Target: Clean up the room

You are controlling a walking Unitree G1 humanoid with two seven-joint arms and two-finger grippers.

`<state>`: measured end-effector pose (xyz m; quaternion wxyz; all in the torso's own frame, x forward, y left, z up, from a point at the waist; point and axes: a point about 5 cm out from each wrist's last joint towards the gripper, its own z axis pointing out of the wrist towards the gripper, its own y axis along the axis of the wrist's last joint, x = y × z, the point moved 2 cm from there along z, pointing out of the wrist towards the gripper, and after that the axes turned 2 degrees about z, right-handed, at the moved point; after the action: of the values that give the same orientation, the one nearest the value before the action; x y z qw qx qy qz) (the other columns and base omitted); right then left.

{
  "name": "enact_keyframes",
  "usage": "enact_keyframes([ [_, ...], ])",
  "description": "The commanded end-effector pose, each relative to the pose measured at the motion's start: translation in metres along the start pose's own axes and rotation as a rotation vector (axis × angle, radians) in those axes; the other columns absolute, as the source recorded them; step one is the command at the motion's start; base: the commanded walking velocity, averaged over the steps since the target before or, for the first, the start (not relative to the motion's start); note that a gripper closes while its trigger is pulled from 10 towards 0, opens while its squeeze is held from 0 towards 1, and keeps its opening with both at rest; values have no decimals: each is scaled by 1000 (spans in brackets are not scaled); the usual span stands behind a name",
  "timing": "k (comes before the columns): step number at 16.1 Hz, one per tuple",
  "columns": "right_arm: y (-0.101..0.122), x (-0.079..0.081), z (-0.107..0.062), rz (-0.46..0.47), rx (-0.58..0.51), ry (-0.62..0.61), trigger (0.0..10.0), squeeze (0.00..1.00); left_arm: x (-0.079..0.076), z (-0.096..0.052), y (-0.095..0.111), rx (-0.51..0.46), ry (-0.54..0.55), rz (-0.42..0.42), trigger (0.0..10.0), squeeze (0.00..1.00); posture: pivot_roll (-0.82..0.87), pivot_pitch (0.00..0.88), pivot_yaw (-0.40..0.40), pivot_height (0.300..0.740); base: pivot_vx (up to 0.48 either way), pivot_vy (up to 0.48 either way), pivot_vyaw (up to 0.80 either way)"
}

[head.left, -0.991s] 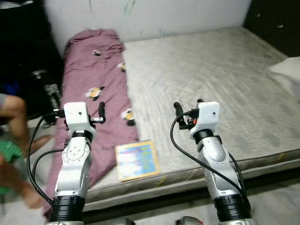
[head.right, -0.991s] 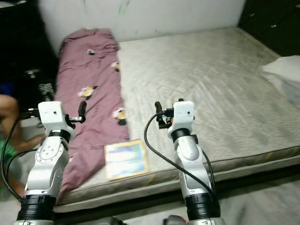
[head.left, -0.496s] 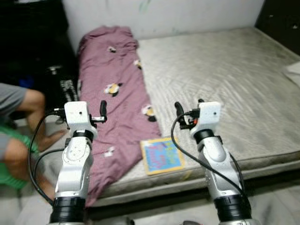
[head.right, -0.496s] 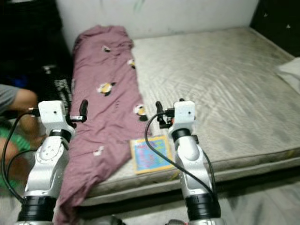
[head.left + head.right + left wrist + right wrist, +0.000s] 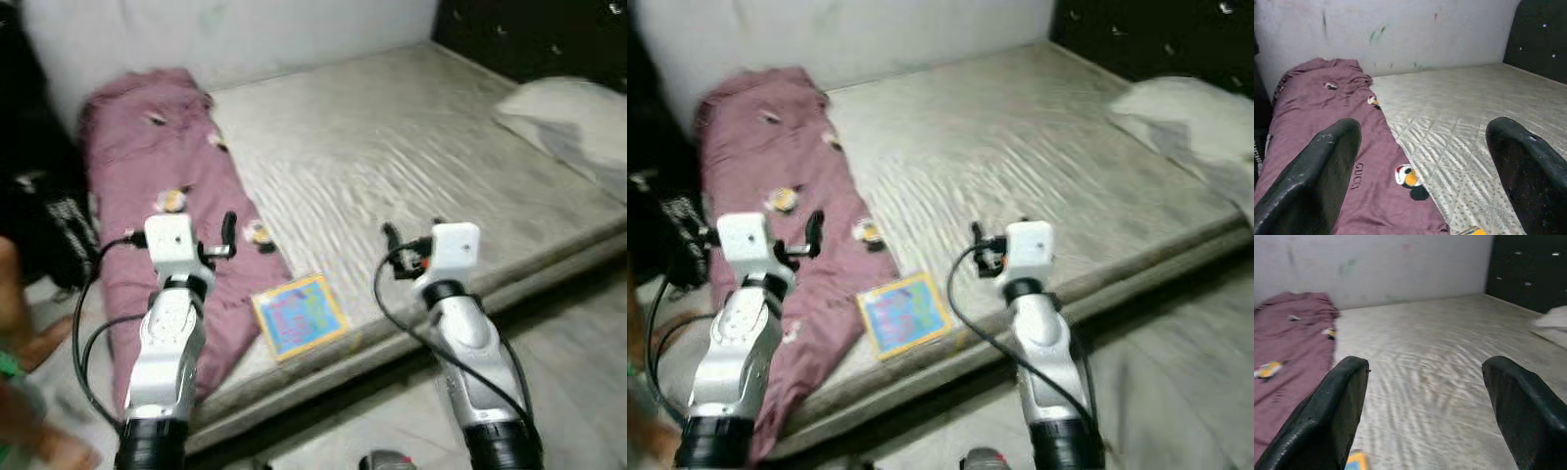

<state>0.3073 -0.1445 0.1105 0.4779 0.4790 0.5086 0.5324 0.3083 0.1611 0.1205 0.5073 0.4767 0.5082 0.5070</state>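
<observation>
Head view: a maroon blanket (image 5: 147,196) lies along the mattress (image 5: 411,147) left side, a book (image 5: 297,315) at its near edge between both raised arms; left wrist view: left gripper (image 5: 1425,181) jaws wide over the blanket; right wrist view: right gripper (image 5: 1425,416) jaws wide over bare mattress

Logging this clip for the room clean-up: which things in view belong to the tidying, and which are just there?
Belongs to the job:
- colourful book, flat near the mattress edge
- maroon blanket, spread along the mattress's left side
- pillow, far right

Just there:
- mattress
- wall
- dark headboard
</observation>
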Motion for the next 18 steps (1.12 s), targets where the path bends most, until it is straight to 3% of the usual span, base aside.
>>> enact_keyframes([
  [1,7,6,1,7,-24,14,10000,0,9,-3,2,-6,31,17,10000,0,-95,0,87,740,0,0,0],
  [8,7,2,-11,40,-17,-17,10000,0,16,-11,5,-40,32,43,10000,0,-91,12,92,740,0,0,0],
  [18,4,0,-15,34,11,-36,10000,0,13,-17,5,-23,23,21,10000,0,-83,30,85,740,219,0,0],
])
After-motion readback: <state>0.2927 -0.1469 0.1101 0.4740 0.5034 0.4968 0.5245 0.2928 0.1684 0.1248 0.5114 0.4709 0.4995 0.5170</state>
